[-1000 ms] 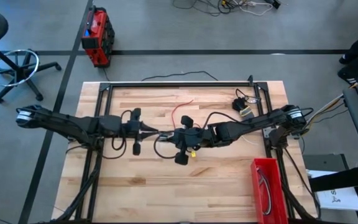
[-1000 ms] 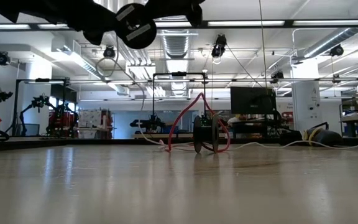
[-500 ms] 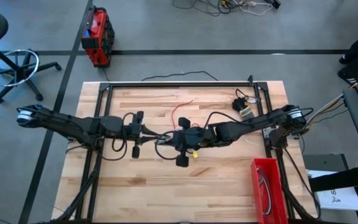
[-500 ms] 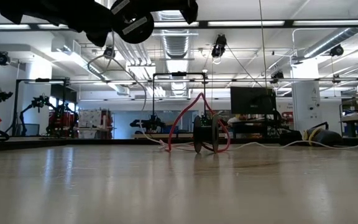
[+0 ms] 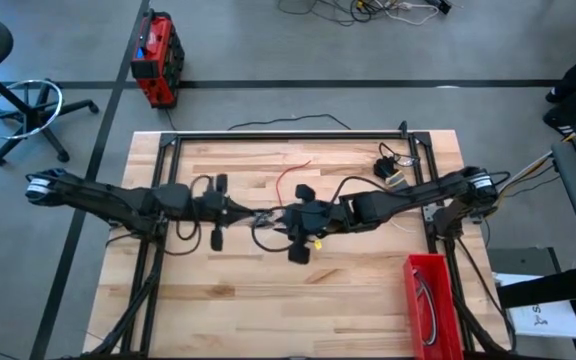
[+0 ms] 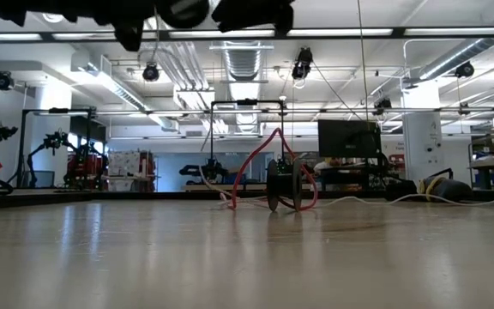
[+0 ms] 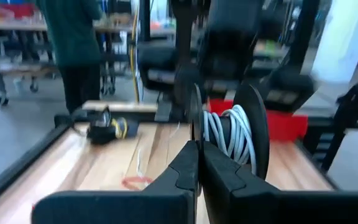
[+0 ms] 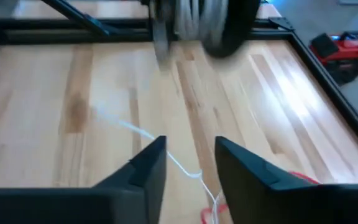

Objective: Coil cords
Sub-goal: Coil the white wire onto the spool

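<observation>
Above mid-table, left gripper [image 7: 197, 163] pressed together, right gripper [image 8: 188, 163] spread, white cord [image 8: 185, 168] below, red bin [image 5: 430, 300] aside.

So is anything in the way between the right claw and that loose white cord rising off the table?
Nothing visible. The right gripper is open, and its fingers frame the white cord, which rises off the bare table just ahead. The spool sits beyond it.
</observation>
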